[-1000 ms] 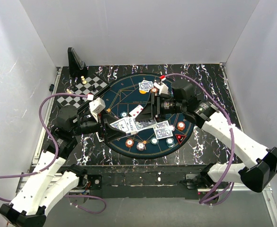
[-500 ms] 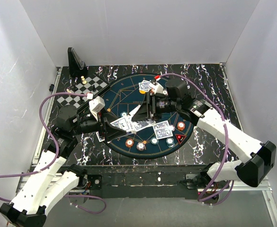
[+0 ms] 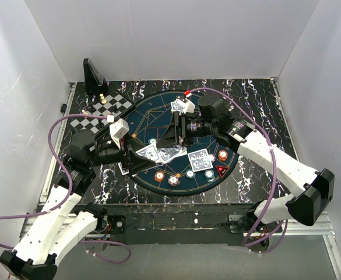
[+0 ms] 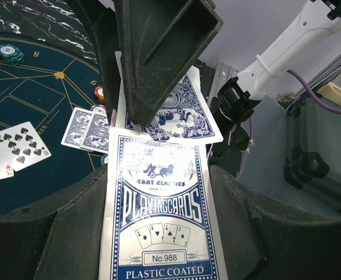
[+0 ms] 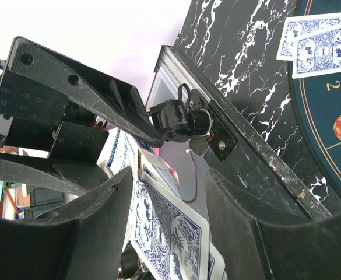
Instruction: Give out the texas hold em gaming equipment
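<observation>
My left gripper (image 3: pixel 136 156) is shut on a blue-and-white playing-card box (image 4: pixel 158 216), held level over the near left of the mat. A blue-backed card (image 4: pixel 179 114) sticks out of the box's far end. My right gripper (image 3: pixel 169 140) has come up to that end. Its jaws stand open around the card (image 5: pixel 173 242), which lies against one finger with a gap to the other. Dealt blue-backed pairs (image 3: pixel 182 106) (image 3: pixel 199 155) and face-up cards (image 4: pixel 13 153) lie on the mat. Orange chips (image 3: pixel 159 175) and teal chips (image 3: pixel 208 174) line the near rim beside a red marker (image 3: pixel 221 170).
The round dark blue mat (image 3: pixel 153 116) covers the middle of the black marbled table. A checkered board (image 3: pixel 109 108) with small chess pieces lies at the back left. A black stand (image 3: pixel 93 76) is behind it. White walls close in three sides.
My right gripper has moved left across the mat up to the card box in my left gripper. My left arm has stayed put.
</observation>
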Available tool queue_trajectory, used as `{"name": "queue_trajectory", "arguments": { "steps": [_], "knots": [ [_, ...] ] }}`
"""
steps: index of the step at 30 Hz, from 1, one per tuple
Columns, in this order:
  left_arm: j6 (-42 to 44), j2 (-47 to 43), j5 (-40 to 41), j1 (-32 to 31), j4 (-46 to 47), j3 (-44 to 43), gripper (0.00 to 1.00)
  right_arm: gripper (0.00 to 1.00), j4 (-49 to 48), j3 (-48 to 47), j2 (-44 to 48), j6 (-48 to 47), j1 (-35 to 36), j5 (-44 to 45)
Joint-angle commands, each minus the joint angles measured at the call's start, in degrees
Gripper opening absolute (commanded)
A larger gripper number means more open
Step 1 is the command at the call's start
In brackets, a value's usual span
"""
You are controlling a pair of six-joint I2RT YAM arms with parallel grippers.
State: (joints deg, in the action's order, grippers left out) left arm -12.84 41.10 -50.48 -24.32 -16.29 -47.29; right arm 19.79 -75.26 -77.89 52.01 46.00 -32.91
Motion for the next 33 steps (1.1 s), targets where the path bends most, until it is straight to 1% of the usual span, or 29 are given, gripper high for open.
{"name": "queue_trajectory", "arguments": {
  "steps": [1, 4, 8, 11, 14, 16, 20, 22, 26, 33],
  "knots": [
    [0.4, -0.9, -0.3, 0.4, 0.9, 0.0, 0.0, 0.61, 2.3, -3.9, 1.1, -3.0, 0.3, 1.6],
    [0.3, -1.1, -0.3, 0.4, 1.0, 0.3, 0.0, 0.66, 4.0, -3.7, 2.4, -4.1, -0.6, 2.0],
    [0.3, -1.4, -0.2, 0.6, 0.9, 0.4, 0.0, 0.74, 4.9, -1.0, 5.7, -4.5, -2.6, 2.1],
    [0.2, -1.6, -0.3, 0.6, 1.0, 0.3, 0.0, 0.77, 5.8, 0.6, 8.0, -4.5, -3.8, 2.0],
    [0.0, -1.6, -0.3, 0.7, 1.2, 0.3, 0.0, 0.77, 6.9, 2.1, 9.8, -4.6, -4.5, 2.7],
    [-0.2, -1.6, -0.2, 0.8, 1.2, 0.2, 0.0, 0.76, 7.0, 3.3, 10.7, -4.5, -4.8, 2.8],
    [-0.4, -1.6, -0.3, 0.9, 1.5, 0.1, 0.0, 0.66, 7.3, 4.6, 11.1, -3.9, -4.8, 2.7],
    [-0.7, -1.5, -0.3, 0.9, 1.9, 0.0, 0.0, 0.63, 7.0, 4.9, 10.9, -3.7, -4.8, 2.4],
    [-1.0, -1.2, -0.6, 1.0, 2.1, -0.3, 0.0, 0.58, 8.2, 4.0, 11.2, -4.3, -4.9, 4.1],
    [-1.1, -1.2, -0.8, 1.0, 2.4, -0.3, 0.0, 0.53, 10.3, 2.1, 11.8, -5.6, -6.1, 5.7]
  ]
}}
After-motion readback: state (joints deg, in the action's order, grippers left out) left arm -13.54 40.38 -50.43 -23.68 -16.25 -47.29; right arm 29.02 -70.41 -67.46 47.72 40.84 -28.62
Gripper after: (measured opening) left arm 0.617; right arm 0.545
